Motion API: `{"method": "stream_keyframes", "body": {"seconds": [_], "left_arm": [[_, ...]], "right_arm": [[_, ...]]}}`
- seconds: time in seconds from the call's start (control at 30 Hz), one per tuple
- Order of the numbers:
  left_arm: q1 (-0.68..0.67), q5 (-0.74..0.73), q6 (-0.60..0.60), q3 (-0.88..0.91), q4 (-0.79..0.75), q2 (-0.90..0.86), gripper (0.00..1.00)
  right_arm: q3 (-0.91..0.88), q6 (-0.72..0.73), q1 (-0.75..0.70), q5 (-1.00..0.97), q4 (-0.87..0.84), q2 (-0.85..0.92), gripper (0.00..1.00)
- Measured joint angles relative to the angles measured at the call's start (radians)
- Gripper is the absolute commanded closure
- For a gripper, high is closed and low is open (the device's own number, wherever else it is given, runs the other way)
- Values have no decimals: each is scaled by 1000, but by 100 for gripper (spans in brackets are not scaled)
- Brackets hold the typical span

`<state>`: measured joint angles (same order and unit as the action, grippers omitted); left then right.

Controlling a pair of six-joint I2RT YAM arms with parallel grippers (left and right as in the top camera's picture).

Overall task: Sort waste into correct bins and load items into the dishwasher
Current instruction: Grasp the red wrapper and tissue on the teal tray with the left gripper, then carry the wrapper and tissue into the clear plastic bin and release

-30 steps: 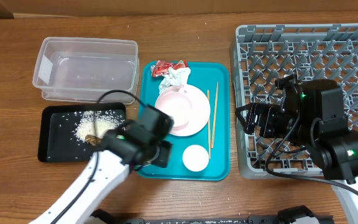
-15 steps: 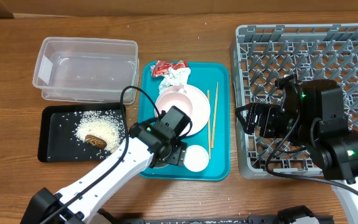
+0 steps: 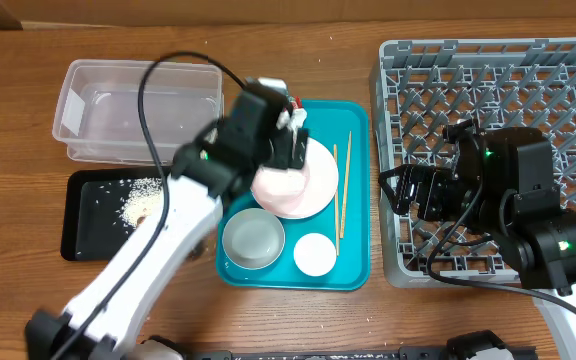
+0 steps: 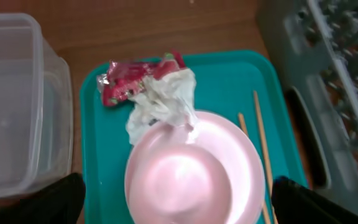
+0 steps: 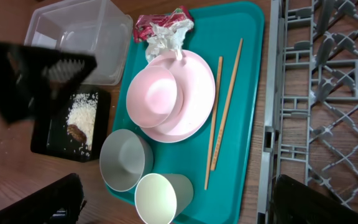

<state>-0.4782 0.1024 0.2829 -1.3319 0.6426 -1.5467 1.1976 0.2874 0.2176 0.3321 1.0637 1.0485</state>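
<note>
The rice [image 3: 138, 203] is judged sorted, lying in the black tray [image 3: 83, 240] near the table's left edge. One red wrapper [image 4: 126, 81] and one tissue [image 4: 163, 102] lie unsorted on the teal tray [image 3: 356, 240]. The clear tub [image 3: 108, 110] and the dish rack [image 3: 528, 80] at the right edge are seen empty. To be loaded: one plate [image 5: 194, 106], one pink cup [image 5: 157, 96], one bowl [image 5: 124, 160], one white cup [image 5: 160, 198], two chopsticks [image 5: 225, 102]. The left tool [image 4: 179, 208] and right tool [image 3: 405, 192] are spread wide, empty.
</note>
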Motion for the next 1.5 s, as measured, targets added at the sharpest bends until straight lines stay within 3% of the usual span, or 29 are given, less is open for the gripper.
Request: {"method": "stream_keyframes", "body": {"seconds": [0.33,0.53,0.7,0.93,1.13,1.3,1.5], "left_arm": [[55,-97,-85,-47,-251,-368,11],[53,-113,-100,-56,-343,-479,44],[53,-115,-103,-56,-362,-521,96],[53,-118,-98,-106,-248,-512,96],[57,-96,-91,-183,-99,-344,96],[90,30,-87,-237,50,-186,96],[217,176,-10,-230,142,-200,96]], "right_arm": [[0,0,0,0,6,0,0],[0,0,0,0,7,0,0],[0,0,0,0,8,0,0],[0,0,0,0,18,0,0],[0,0,0,0,47,0,0],[0,0,0,0,54,0,0],[0,0,0,0,54,0,0]]}}
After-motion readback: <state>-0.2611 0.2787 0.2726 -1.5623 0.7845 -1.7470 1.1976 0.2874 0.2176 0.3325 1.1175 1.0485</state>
